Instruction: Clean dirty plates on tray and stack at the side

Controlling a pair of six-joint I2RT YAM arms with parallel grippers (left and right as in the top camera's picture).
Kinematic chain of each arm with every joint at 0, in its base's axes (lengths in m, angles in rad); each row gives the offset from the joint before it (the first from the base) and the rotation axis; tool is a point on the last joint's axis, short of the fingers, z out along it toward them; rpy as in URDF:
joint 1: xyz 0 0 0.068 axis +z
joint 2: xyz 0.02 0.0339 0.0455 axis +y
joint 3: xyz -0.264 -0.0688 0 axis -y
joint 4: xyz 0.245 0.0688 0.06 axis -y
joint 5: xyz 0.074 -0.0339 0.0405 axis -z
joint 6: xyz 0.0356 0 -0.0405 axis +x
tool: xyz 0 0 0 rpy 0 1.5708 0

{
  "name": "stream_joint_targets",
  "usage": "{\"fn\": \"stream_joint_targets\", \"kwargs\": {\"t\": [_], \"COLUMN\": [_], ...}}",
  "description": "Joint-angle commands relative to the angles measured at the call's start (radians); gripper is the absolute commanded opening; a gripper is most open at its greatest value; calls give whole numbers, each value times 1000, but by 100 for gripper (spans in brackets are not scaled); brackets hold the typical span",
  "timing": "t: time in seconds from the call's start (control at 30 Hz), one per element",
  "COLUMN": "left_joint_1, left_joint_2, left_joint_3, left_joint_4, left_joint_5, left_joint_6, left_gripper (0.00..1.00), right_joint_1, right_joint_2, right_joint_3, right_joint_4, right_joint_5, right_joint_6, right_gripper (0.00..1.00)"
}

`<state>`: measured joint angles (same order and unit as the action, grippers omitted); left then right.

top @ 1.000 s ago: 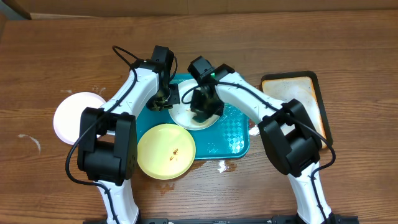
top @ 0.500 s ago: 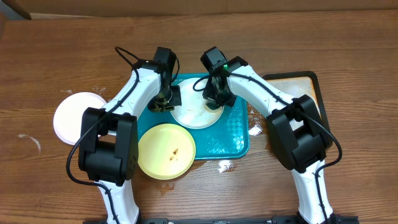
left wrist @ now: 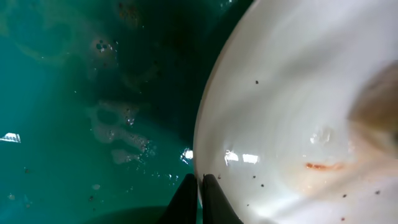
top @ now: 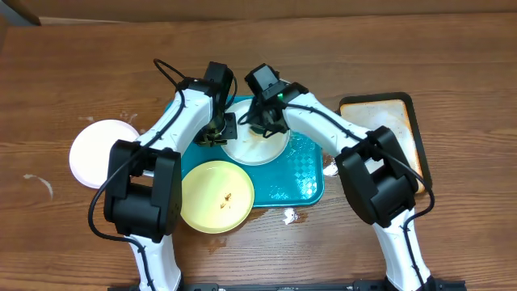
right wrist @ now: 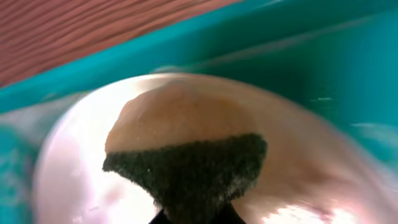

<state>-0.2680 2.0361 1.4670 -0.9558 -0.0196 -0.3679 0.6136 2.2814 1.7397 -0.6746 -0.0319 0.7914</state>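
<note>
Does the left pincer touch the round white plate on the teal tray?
Touching. The left wrist view shows the left pincer pinching the round white plate by its rim.

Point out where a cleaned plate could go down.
Bare wood lies beyond the tray and in front of the lone white plate at left. Crowded: left gripper and right gripper on the tray's white plate, yellow plate beside.
</note>
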Motion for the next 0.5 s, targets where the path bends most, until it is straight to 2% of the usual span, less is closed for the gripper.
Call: {"fn": "stream_joint_targets", "kwargs": {"t": [0.0, 0.23, 0.47], "left_joint_1": [-25, -28, -28], "left_joint_2": [6, 6, 6], "left_joint_3": [4, 4, 4], "left_joint_4": [-8, -14, -24], "left_joint_5": [-3, -6, -14], "left_joint_6": [2, 1, 1], "left_gripper": [4, 4, 4], "right_joint_1": [21, -2, -100], "right_joint_2": [36, 36, 36], "right_joint_3": [-20, -20, -20], "right_joint_4": [11, -66, -190], "right_joint_5": [-79, 26, 129], "right_joint_6": [-60, -55, -56], "right_gripper": [4, 4, 4]}}
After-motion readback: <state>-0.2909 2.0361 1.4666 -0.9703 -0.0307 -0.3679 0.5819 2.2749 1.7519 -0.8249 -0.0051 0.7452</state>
